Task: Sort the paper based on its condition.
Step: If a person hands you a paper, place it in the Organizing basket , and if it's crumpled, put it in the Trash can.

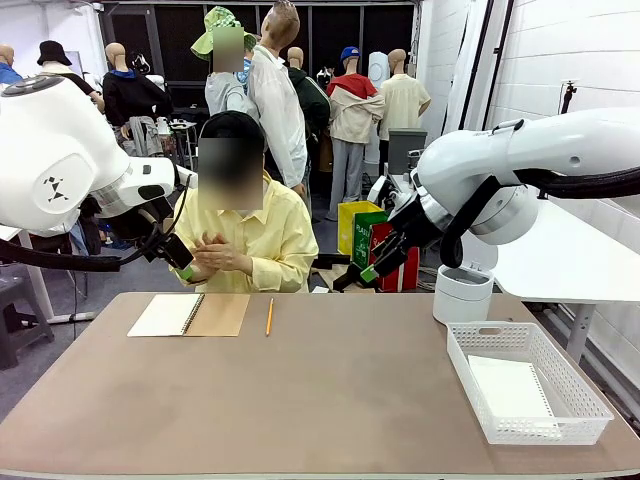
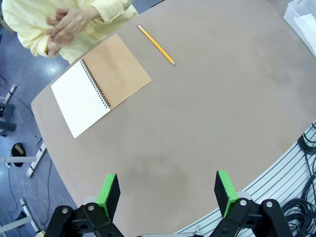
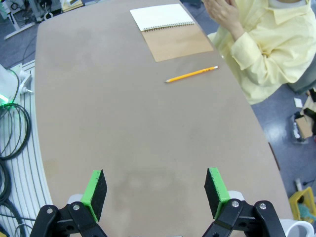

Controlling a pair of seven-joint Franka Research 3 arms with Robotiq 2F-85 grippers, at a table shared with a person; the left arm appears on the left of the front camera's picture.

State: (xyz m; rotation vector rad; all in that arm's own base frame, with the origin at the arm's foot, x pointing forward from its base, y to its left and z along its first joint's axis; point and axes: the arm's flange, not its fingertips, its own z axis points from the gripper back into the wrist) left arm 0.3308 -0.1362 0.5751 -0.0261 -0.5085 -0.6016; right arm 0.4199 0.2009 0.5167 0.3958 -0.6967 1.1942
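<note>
Paper is the thing to sort here, and it will handle as something very light, thin and limp, easy to crease and hard to lift from a flat surface. From left to right in the front view: the left gripper (image 1: pixel 172 250) hangs high above the table's (image 1: pixel 330 390) left end, close in front of the person, and its wrist view shows the green pads (image 2: pixel 108 188) standing wide apart with nothing between them. Below it lies the notebook (image 1: pixel 190 314), open, with a white page on the left and the tan cover on the right. Just beside it is the pencil (image 1: pixel 269 316). The person's hands (image 1: pixel 215 254) are pressed together at the chest; whether they hold a sheet cannot be told. The right gripper (image 1: pixel 378 262) hovers above the table's far right part, also wide and empty, as its pads (image 3: pixel 216 184) show in the right wrist view. At the right end stands the basket (image 1: pixel 590 405), and one flat white sheet (image 1: pixel 508 387) lies inside it. A sheet probably should be taken at a free edge or corner, with a gentle pinch, because a hard squeeze would wrinkle it. If the person hands one over, the edge that sticks out from the hand seems the best place. The sheet may slip or bend down when it is carried.
</note>
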